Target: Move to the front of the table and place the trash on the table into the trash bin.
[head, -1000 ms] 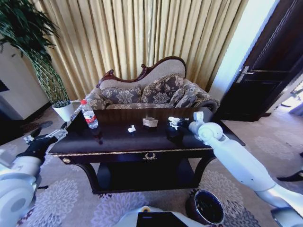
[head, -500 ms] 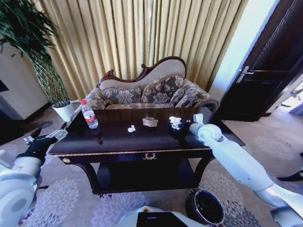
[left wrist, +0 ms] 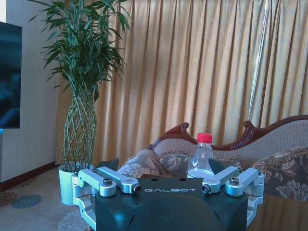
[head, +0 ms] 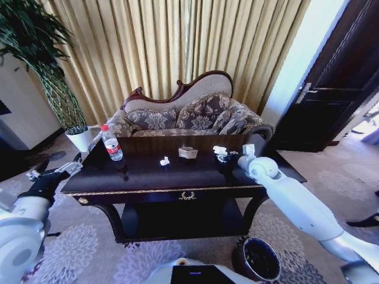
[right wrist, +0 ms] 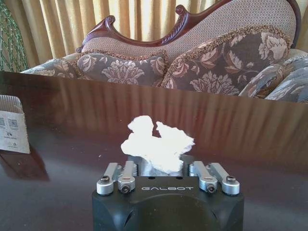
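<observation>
- Left gripper (head: pixel 56 170): hovers off the left end of the table (head: pixel 148 177), well above tabletop level and apart from it. Fingers (left wrist: pixel 110 180) spread wide, nothing between them. It faces the water bottle, which the left wrist view frames between the two fingers, farther off.
- Water bottle (head: pixel 111 142): stands upright at the far-left part of the tabletop, long axis vertical, red cap up, red label round the middle. Also seen at (left wrist: pixel 200 159) before the sofa back.
- Small paper scrap (head: pixel 164 160): lies near the table's middle, left of the cardboard piece. Crumpled lump, no clear long axis.
- Cardboard piece (head: pixel 188 152): small beige box-like thing just right of that scrap, toward the far edge; its printed side shows at (right wrist: pixel 12 125).
- Larger paper scrap (head: pixel 219 150): right of centre on the tabletop, toward the far edge. In the right wrist view (right wrist: pixel 156 144) it is a white ragged wad, wider than tall, sitting between the gripper's fingers.
- Right gripper (head: pixel 224 157): low over the right part of the table, arm reaching in from the near right. Fingers pinching the wad's lower part.
- Trash bin (head: pixel 256 258): on the carpet at the near right, beside the table's right leg, upright, mouth open upward.
</observation>
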`<state>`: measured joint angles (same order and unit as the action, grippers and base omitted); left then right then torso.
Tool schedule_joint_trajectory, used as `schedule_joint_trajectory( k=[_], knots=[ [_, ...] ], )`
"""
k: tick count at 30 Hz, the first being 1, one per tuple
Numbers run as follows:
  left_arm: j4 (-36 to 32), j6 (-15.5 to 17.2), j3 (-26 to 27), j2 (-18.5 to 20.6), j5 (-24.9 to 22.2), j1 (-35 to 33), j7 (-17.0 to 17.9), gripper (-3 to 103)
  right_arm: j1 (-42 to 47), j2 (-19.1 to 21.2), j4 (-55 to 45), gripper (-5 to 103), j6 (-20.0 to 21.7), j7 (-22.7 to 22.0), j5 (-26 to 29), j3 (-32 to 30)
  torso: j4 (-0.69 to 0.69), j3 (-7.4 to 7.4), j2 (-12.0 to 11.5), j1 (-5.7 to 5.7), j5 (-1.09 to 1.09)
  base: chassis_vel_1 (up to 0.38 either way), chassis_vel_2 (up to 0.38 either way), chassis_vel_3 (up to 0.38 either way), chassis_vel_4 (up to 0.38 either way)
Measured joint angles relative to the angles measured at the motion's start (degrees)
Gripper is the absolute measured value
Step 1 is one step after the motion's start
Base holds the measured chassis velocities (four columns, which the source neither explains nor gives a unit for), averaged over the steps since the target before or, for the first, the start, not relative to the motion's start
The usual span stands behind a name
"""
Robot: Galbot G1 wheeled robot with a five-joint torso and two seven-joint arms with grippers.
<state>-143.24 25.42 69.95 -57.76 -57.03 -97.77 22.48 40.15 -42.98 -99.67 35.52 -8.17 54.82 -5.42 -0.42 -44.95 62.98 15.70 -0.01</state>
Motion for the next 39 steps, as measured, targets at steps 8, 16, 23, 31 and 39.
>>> schedule_joint_trajectory(
  k=[8,16,23,31,39],
  knots=[
    [0.00,-0.03,0.12,-0.18,0.04,-0.05,-0.01,100,0.46,0.40,-0.68,22,-0.03,0.02,0.04,-0.44,0.00,0.00,0.00,0.00,0.00,0.000,0.000,0.000,0.000],
    [0.00,-0.07,1.54,-0.34,-0.05,-0.38,-0.13,100,0.39,0.66,-1.04,1,-0.03,0.12,0.34,-0.65,0.00,0.00,0.00,0.00,0.00,0.000,0.000,0.000,0.000],
    [0.00,-0.10,1.25,-0.50,-0.05,-0.20,-0.16,100,2.11,1.15,-1.82,0,-1.76,1.34,-0.33,-2.60,0.01,0.00,0.00,0.00,0.00,0.000,0.000,0.000,0.000],
    [0.00,-0.12,0.32,-0.40,-0.05,0.25,-0.13,100,7.70,1.45,-5.33,0,-8.17,1.72,-2.41,-9.24,0.00,0.00,0.00,0.00,0.00,0.000,0.000,0.000,0.000],
    [0.00,-0.13,-0.31,-0.63,-0.05,0.70,-0.01,100,15.23,1.85,-10.89,0,-13.79,1.86,-2.68,-17.83,-0.01,0.00,0.00,0.00,0.00,0.000,0.000,0.000,0.000]
  ],
)
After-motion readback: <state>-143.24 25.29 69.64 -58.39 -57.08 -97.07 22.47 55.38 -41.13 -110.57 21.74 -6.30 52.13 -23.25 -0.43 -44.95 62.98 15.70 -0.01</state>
